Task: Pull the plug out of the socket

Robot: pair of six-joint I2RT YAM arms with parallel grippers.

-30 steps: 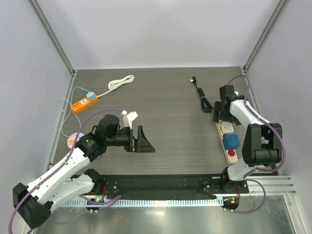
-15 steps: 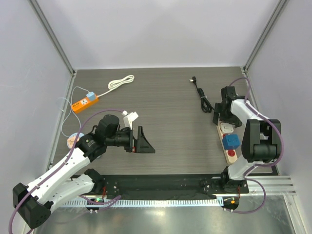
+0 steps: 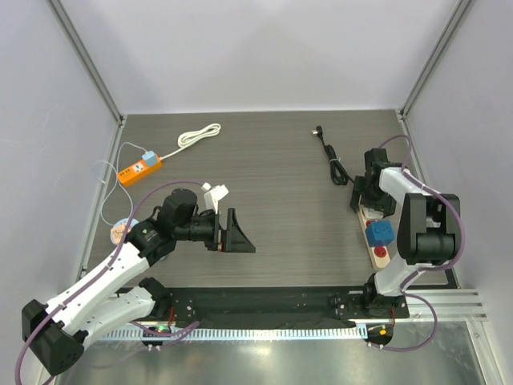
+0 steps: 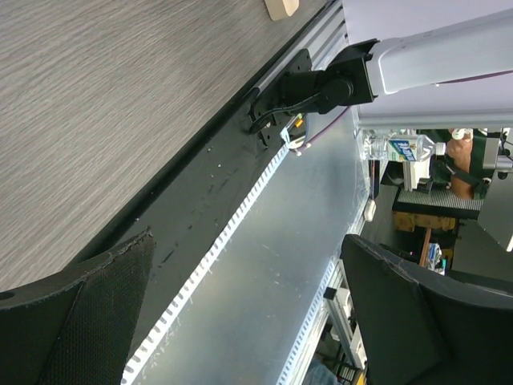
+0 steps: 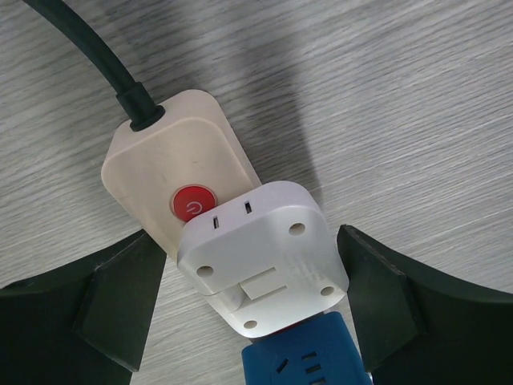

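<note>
A beige power strip (image 5: 164,160) with a red button (image 5: 192,205) lies at the right of the table, also in the top view (image 3: 383,255). A white plug (image 5: 260,257) sits in it, with a blue plug (image 5: 309,361) right in front of it. In the top view the white plug (image 3: 373,211) and blue plug (image 3: 381,233) show below my right gripper (image 3: 370,195). My right gripper (image 5: 248,301) is open, its fingers (image 5: 112,305) on either side of the white plug, not touching. My left gripper (image 3: 232,233) is open and empty over the table's middle left, and also shows in the left wrist view (image 4: 248,321).
The strip's black cord (image 3: 330,156) runs to the far side. An orange power strip (image 3: 140,167) with a coiled white cable (image 3: 199,135) lies far left. A small round object (image 3: 120,231) sits by the left wall. The right wall is close to the strip.
My right gripper has moved toward the near side along the strip and now straddles the white plug. The left arm has not moved.
</note>
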